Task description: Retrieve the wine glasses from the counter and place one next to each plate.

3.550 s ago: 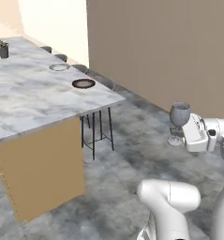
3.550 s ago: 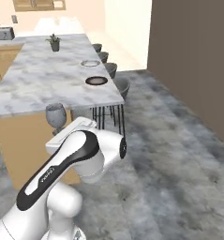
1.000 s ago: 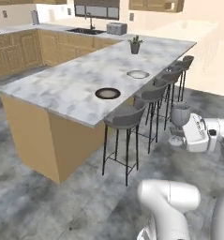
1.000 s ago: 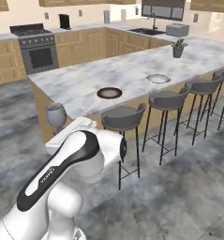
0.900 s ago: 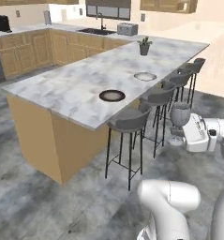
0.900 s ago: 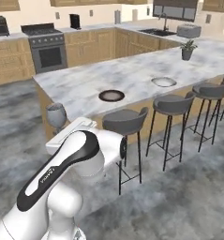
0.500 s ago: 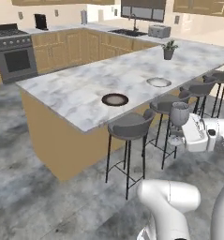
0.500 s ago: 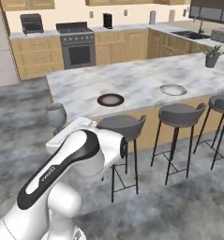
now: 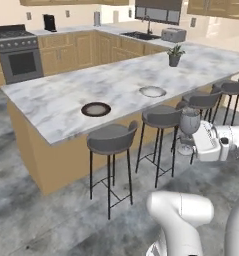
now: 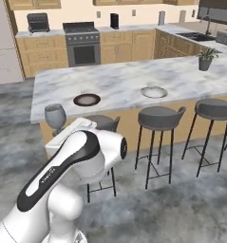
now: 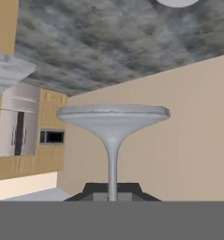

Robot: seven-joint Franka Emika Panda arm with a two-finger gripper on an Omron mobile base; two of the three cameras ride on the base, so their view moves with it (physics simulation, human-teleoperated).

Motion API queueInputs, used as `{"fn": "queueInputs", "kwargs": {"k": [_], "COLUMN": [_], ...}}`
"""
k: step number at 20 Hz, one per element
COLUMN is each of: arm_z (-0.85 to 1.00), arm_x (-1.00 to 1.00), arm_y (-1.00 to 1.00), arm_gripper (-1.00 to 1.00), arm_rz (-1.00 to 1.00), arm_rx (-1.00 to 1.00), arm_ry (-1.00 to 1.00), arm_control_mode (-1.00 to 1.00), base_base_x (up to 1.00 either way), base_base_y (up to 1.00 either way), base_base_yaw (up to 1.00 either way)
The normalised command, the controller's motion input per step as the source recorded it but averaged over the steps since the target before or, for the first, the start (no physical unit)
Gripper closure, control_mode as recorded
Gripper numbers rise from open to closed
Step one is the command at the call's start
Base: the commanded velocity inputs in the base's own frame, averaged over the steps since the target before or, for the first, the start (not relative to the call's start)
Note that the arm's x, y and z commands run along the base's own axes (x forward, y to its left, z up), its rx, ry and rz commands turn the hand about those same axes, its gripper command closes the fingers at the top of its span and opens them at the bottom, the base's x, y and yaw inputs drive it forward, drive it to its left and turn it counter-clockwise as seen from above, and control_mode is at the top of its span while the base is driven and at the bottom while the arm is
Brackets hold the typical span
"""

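Clamped on the thin stem of a wine glass point(image 9: 189, 123), our hand point(image 9: 187, 145) hangs out over the grey floor point(image 9: 51, 220), on the stool side of the long marble bench point(image 9: 66, 100) and well apart from it. From the left base view we see the glass upright, its rounded bowl above the fingers and its round foot below them. From the right base view the same glass point(image 10: 55, 116) shows just above our white forearm, level with the near edge of the bench point(image 10: 115, 85). In the hand view the foot of the glass point(image 11: 113, 115) spreads wide across the middle, and the stem runs down to the two dark fingertips point(image 11: 95, 191), which sit closed against it.

On the bench we see two plates. A dark plate point(image 9: 95, 109) with a pale centre lies near the bench's front edge, above the nearest stool point(image 9: 111, 140). A light plate point(image 9: 152, 91) lies farther along the same edge, above the next stool point(image 9: 163, 116). A small potted plant point(image 9: 175, 55) stands farther along the bench, beyond the light plate. Behind the bench, wooden cabinets run along the wall with a stove point(image 9: 20, 52) among them.
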Motion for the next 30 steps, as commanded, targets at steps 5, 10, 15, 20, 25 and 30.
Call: {"fn": "queueInputs", "kwargs": {"k": [5,10,15,20,25,30], "arm_z": [0.0,0.0,0.0,0.0,0.0,0.0], "arm_x": [0.0,0.0,0.0,0.0,0.0,0.0], "arm_y": [0.0,0.0,0.0,0.0,0.0,0.0], "arm_gripper": [1.0,1.0,1.0,1.0,1.0,1.0], "arm_rz": [0.0,0.0,0.0,0.0,0.0,0.0], "arm_rx": [0.0,0.0,0.0,0.0,0.0,0.0], "arm_ry": [0.0,0.0,0.0,0.0,0.0,0.0], "arm_control_mode": [1.0,1.0,1.0,1.0,1.0,1.0], "base_base_x": [0.18,0.57,0.43,0.27,0.14,0.27], "base_base_y": [-0.97,-0.6,-0.23,-0.18,-0.25,-0.51], "base_base_yaw": [0.06,0.2,0.33,0.37,0.34,0.31]}}
